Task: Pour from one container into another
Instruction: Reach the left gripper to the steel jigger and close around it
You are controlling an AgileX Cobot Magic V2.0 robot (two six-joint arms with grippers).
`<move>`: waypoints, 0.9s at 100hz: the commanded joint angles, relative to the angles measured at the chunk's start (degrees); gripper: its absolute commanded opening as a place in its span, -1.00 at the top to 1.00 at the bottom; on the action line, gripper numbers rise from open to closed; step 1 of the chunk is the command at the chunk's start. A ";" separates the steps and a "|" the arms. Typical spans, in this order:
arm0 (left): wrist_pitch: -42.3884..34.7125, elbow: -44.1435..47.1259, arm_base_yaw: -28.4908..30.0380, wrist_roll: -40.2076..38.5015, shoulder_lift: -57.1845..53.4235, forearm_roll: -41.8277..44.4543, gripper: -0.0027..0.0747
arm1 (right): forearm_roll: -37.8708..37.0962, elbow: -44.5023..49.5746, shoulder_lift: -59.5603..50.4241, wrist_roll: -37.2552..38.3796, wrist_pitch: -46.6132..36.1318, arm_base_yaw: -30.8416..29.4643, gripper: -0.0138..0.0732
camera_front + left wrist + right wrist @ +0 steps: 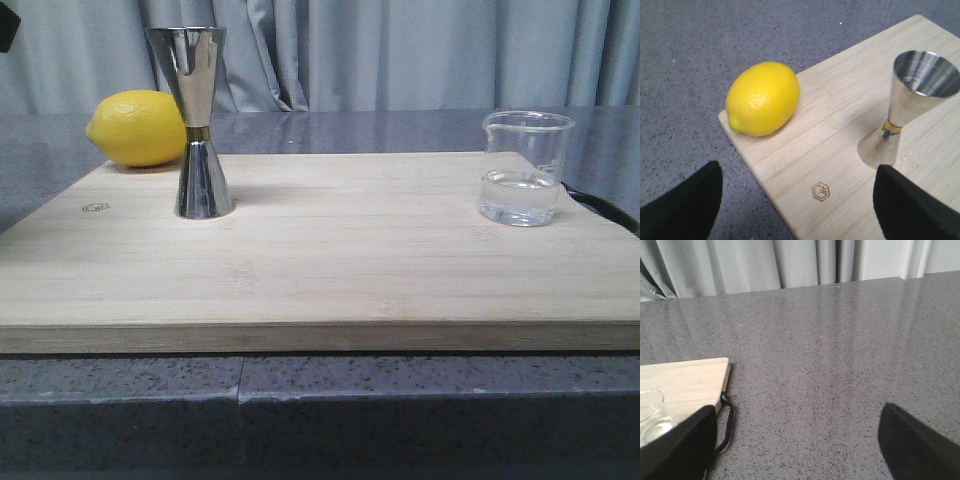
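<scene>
The clear glass beaker holds a little clear liquid and stands at the right end of the wooden board; its rim also shows in the right wrist view as the beaker. The steel jigger with a gold waist band stands upright on the board's left part, also visible as the jigger. My left gripper hangs open above the board's left edge, short of the jigger. My right gripper is open over bare countertop, to the right of the beaker. Only a sliver of my left arm appears in the front view.
A yellow lemon lies at the board's back left corner, just behind the jigger, seen also as the lemon. A black metal handle sticks out of the board's right end. Grey speckled countertop surrounds the board; curtains hang behind.
</scene>
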 commanded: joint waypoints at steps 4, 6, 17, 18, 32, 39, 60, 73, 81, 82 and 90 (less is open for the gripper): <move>6.10 -1.95 2.04 8.83 1.08 -9.49 -0.52 | -0.26 -2.01 1.14 -0.33 -4.33 -0.31 -0.69; 6.99 -1.95 2.37 10.39 1.52 -10.34 -0.52 | -0.26 -2.01 1.14 -0.33 -4.33 -0.31 -0.69; 12.08 -1.59 3.18 17.19 4.05 -14.77 -0.52 | -0.26 -2.01 1.14 -0.33 -4.33 -0.31 -0.69; 12.56 -1.59 3.19 17.55 4.21 -15.35 -0.52 | -0.26 -2.01 1.14 -0.33 -4.33 -0.31 -0.69; 17.98 -1.45 3.29 24.32 7.92 -19.48 -0.52 | -0.26 -2.01 1.14 -0.33 -4.54 -0.31 -0.69; 20.60 -1.45 3.29 27.96 9.91 -21.18 -0.50 | -0.26 -2.01 1.14 -0.33 -4.68 -0.31 -0.69; 25.37 -1.45 3.05 34.53 15.96 -23.44 -0.48 | -0.36 -2.01 1.14 -0.48 -4.91 -0.31 -0.69; 25.37 -1.45 2.80 37.78 17.81 -23.69 -0.48 | -1.15 -2.01 1.14 -0.48 -4.91 -0.31 -0.69; 25.37 -1.45 2.43 39.98 18.97 -24.34 -0.48 | -1.62 -2.01 1.14 -0.48 -4.91 -0.31 -0.69; 25.37 -1.45 2.28 40.31 19.16 -24.41 -0.48 | -1.79 -2.01 1.14 -0.48 -4.91 -0.31 -0.69; 25.37 -1.45 1.64 41.72 20.62 -25.21 -0.48 | -2.73 -2.01 1.14 -0.48 -4.91 -0.31 -0.69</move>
